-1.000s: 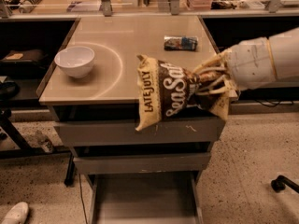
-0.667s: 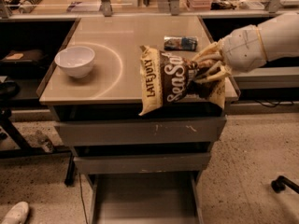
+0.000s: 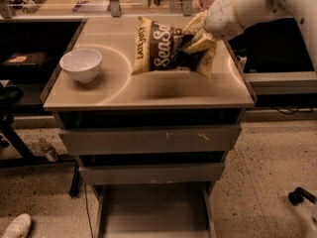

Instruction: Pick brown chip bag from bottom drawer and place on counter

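Note:
The brown chip bag (image 3: 163, 51), dark brown with tan edges and white "Sea Salt" script, hangs in the air above the middle of the beige counter (image 3: 148, 90). My gripper (image 3: 194, 37) comes in from the upper right and is shut on the bag's right side. The bag casts a dark shadow on the counter beneath it. The bottom drawer (image 3: 153, 214) is pulled out at the foot of the grey unit and its flat grey floor is bare.
A white bowl (image 3: 81, 64) sits on the counter's left side. Two taller grey drawer fronts (image 3: 148, 139) sit above the open drawer. Shelves and clutter line the back. A white shoe (image 3: 17, 226) and a dark caster (image 3: 297, 197) are on the speckled floor.
My gripper has carried the bag back from the counter's front edge to above its middle. The small blue packet is now hidden.

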### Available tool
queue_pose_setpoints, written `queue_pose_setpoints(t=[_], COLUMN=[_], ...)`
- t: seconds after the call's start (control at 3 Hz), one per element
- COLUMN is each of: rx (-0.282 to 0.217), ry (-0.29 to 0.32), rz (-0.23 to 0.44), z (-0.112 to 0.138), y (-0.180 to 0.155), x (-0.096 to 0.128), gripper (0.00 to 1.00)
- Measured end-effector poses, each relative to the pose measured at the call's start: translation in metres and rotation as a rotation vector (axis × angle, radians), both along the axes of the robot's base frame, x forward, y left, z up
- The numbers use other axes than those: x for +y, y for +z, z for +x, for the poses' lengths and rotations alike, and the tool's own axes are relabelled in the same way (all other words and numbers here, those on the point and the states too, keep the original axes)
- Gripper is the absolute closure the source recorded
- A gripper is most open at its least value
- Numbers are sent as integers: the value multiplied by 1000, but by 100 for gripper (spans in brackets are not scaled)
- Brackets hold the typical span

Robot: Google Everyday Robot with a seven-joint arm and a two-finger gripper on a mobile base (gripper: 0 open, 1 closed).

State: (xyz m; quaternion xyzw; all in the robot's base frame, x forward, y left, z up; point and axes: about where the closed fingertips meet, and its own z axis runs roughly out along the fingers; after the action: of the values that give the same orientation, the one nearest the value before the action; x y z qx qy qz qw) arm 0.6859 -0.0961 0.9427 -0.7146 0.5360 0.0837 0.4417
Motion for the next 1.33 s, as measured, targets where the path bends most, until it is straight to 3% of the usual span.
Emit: queue_pose_setpoints(t=[0.33,0.67,1.33], rx=[2,44,123], ry=[-50,-86,-120], rz=[16,29,37], z=[34,50,60], y=[7,-13,-51], x=[34,49,52], gripper=[100,100,100])
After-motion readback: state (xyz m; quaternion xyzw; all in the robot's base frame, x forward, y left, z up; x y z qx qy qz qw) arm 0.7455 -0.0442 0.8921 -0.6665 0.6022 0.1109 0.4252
